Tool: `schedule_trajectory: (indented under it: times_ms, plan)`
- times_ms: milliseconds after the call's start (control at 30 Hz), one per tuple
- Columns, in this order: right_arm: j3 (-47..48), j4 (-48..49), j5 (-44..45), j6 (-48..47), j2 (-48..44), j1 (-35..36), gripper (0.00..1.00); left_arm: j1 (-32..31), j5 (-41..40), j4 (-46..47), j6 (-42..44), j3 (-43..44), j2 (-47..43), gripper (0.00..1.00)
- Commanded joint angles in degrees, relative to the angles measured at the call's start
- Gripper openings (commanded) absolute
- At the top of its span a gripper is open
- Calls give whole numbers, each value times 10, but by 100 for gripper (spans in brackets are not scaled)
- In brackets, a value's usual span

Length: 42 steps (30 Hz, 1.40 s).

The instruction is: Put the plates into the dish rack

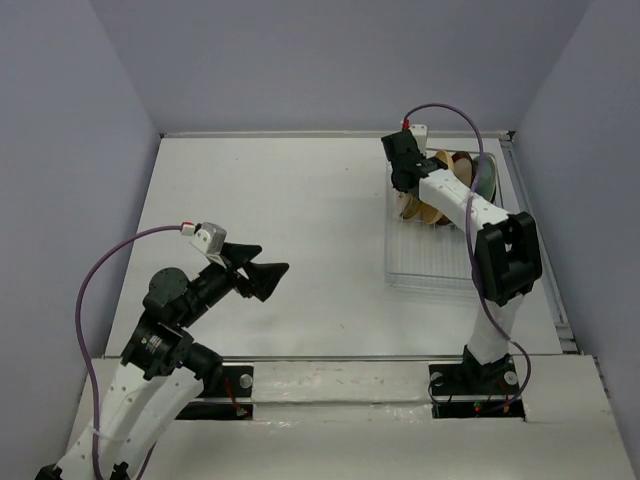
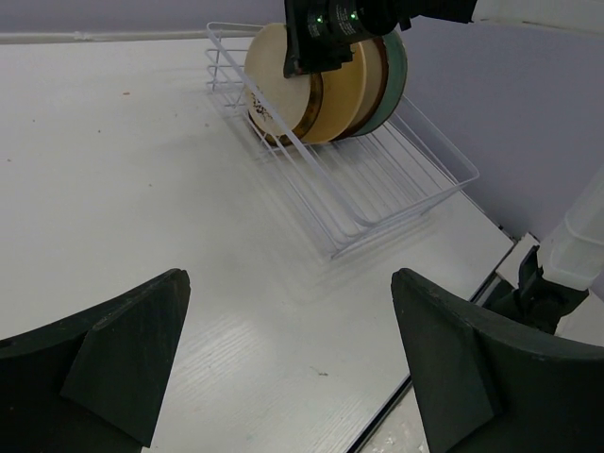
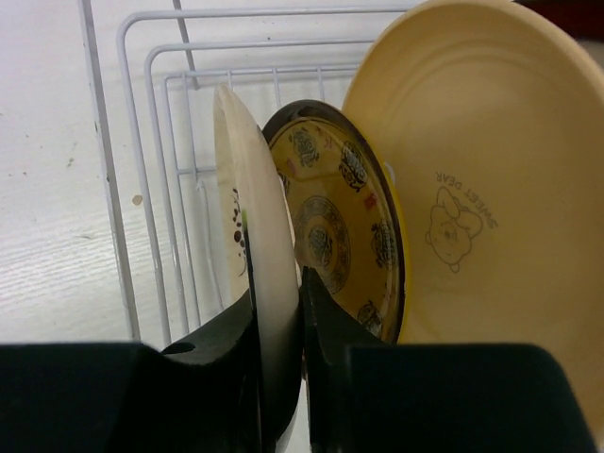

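The white wire dish rack (image 1: 432, 258) sits at the right of the table, with several plates standing on edge at its far end. My right gripper (image 3: 276, 293) is shut on the rim of a cream plate with dark spots (image 3: 247, 212), which stands upright at the front of the row. Behind that plate come a small amber patterned plate (image 3: 335, 226) and a larger peach plate with a bear drawing (image 3: 481, 189). In the left wrist view a pale teal plate (image 2: 396, 71) stands last. My left gripper (image 2: 291, 283) hangs open over bare table, well left of the rack (image 2: 377, 189).
The near half of the rack (image 1: 425, 270) holds no plates. Grey walls close in the table on three sides. A metal rail (image 1: 535, 240) runs along the table's right edge, just beyond the rack. The right arm's base (image 2: 557, 274) stands close to the rack's near corner.
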Motion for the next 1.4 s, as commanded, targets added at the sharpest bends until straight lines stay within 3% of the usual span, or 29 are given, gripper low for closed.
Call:
schedule_trajectory:
  times_ms: [0,167,333,467,500,567,733,867,1000,1233,1367]
  plan:
    - [1,14,-6,7,8,-2,30,1,2,15,7,-3,6,99]
    - [8,11,-13,-8,-29,-2,58,10,4,15,7,-3,15,99]
    - [20,5,-55,-21,-116,-2,67,16,13,20,7,-4,34,99]
    - [-26,36,-203,-12,-228,-2,80,18,20,21,7,-6,47,99]
    - [-44,50,-228,-7,-282,-2,92,18,17,20,6,-6,49,99]
    - [-115,98,-298,14,-368,-2,100,26,13,19,7,-5,52,99]
    - [-328,251,-448,78,-542,-2,100,53,-15,12,10,6,58,99]
    - [-424,291,-487,123,-642,-2,100,53,-45,20,3,10,64,99]
    - [-551,383,-646,182,-707,-2,100,54,-47,52,-10,12,65,99]
    - [-730,555,-692,286,-790,-2,100,53,-41,60,-15,37,50,99]
    - [-745,555,-712,296,-797,-2,100,53,-58,60,-14,15,16,99]
